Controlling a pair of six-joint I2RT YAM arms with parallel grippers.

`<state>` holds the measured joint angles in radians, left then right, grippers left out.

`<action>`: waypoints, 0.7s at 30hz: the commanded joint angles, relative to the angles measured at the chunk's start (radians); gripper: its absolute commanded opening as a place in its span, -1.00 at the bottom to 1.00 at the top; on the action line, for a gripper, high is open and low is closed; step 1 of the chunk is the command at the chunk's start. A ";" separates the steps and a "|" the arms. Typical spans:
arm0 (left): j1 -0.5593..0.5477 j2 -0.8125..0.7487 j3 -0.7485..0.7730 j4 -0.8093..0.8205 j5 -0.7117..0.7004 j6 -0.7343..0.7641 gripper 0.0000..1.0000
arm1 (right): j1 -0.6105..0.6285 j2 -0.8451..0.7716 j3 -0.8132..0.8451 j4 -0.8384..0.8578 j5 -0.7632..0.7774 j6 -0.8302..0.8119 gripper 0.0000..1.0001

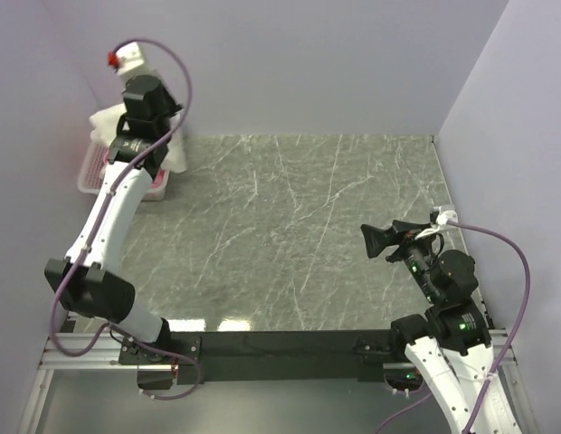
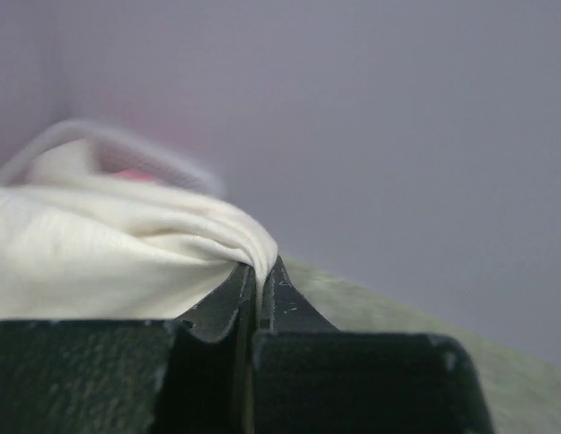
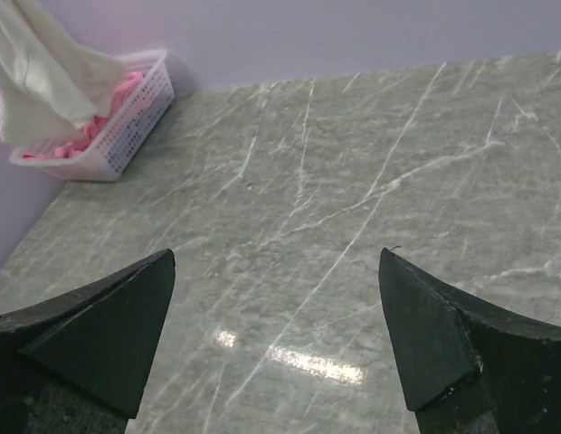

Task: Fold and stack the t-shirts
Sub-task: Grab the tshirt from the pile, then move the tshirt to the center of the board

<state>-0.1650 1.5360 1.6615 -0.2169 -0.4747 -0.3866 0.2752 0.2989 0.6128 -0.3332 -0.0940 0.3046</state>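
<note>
While left gripper (image 2: pixel 264 268) pinches cream t-shirt (image 2: pixel 99 244) above basket (image 3: pixel 141 114) holding pink t-shirt (image 3: pixel 101 127), right gripper (image 3: pixel 276 258) gapes wide; marble table (image 3: pixel 353 181) beneath

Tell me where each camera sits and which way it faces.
Top external: above and behind the bases, looking down on the table; left arm and right arm show.
Left wrist: by the basket, looking along the left fingers, shut on the cream-white t-shirt.
Right wrist: low over the table, facing the far-left corner; the right fingers, open, frame the bottom.
Shared: top external and right wrist both show that t-shirt hanging over the basket.
</note>
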 commanded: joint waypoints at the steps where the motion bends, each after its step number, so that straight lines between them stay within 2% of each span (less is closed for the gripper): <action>1: -0.183 -0.028 0.185 -0.085 0.136 0.031 -0.99 | 0.007 0.037 0.099 -0.036 0.017 0.028 0.98; 6: -0.420 0.025 0.386 -0.173 0.320 0.002 -0.99 | 0.007 0.054 0.177 -0.098 0.054 0.025 0.98; 10: -0.498 0.016 0.371 -0.168 0.415 -0.026 -0.99 | 0.009 0.040 0.215 -0.139 0.083 0.002 0.98; 14: -0.512 -0.039 0.198 -0.122 0.449 -0.018 -0.99 | 0.007 0.011 0.228 -0.171 0.115 -0.021 0.98; 15: -0.513 -0.066 0.108 -0.115 0.455 -0.012 -0.98 | 0.009 0.005 0.231 -0.179 0.116 -0.022 0.99; 17: -0.513 -0.097 0.000 -0.095 0.464 0.014 -0.89 | 0.009 0.000 0.234 -0.199 0.105 -0.036 0.98; 21: -0.511 -0.197 -0.366 -0.039 0.395 0.051 -0.71 | 0.007 0.009 0.231 -0.227 0.059 -0.030 0.98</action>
<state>-0.6823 1.4250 1.4502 -0.3214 -0.0406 -0.3790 0.2756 0.3042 0.8089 -0.5320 -0.0116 0.2901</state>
